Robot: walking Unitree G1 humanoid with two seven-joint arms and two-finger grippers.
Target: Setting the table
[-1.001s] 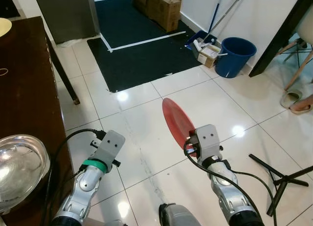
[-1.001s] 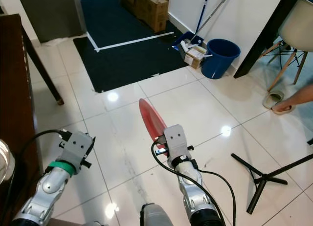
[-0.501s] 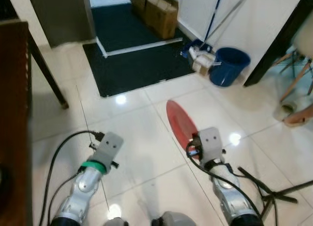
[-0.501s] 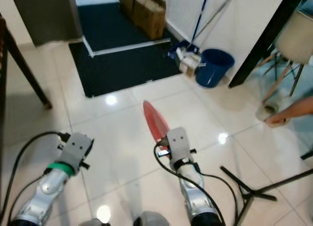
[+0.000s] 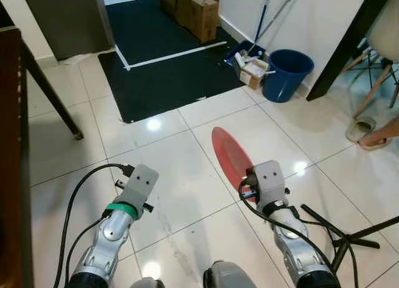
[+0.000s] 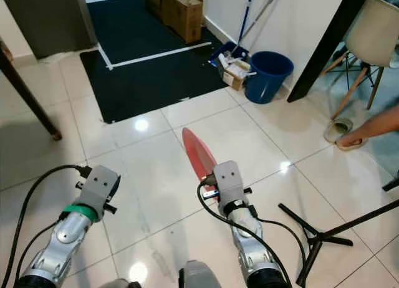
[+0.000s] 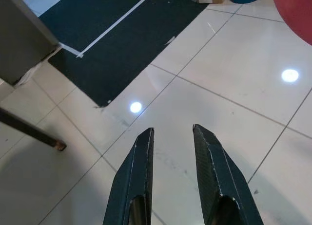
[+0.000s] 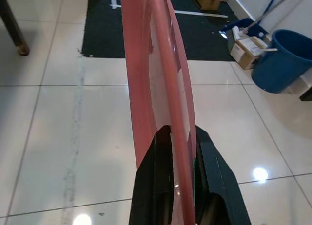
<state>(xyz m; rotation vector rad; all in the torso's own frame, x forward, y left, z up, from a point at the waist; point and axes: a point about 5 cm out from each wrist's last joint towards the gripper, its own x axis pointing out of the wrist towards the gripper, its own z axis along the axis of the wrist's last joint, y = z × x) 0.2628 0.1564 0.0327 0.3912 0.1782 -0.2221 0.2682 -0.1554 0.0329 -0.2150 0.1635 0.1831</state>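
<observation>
Right wrist view shows the round red plastic plate (image 8: 156, 69) pinched on edge between the 2 black fingers (image 8: 157, 186) of the right claw (image 8: 178, 137), its rim clamped low and the disc standing upright ahead of the wrist. Seen from the head, the plate juts forward from the right claw, its long axis running away from the robot over the glossy white tiled floor (image 5: 168, 169). The left claw (image 7: 173, 132) hangs empty, its 2 fingers slightly spread above bare tiles. A dark brown wooden worktop (image 5: 9, 151) sits at the robot's far left, nearer the empty left arm than the plate, so I judge a turn left is needed before setting it down. A blue plastic bucket (image 5: 285, 73) stands ahead by the wall.
</observation>
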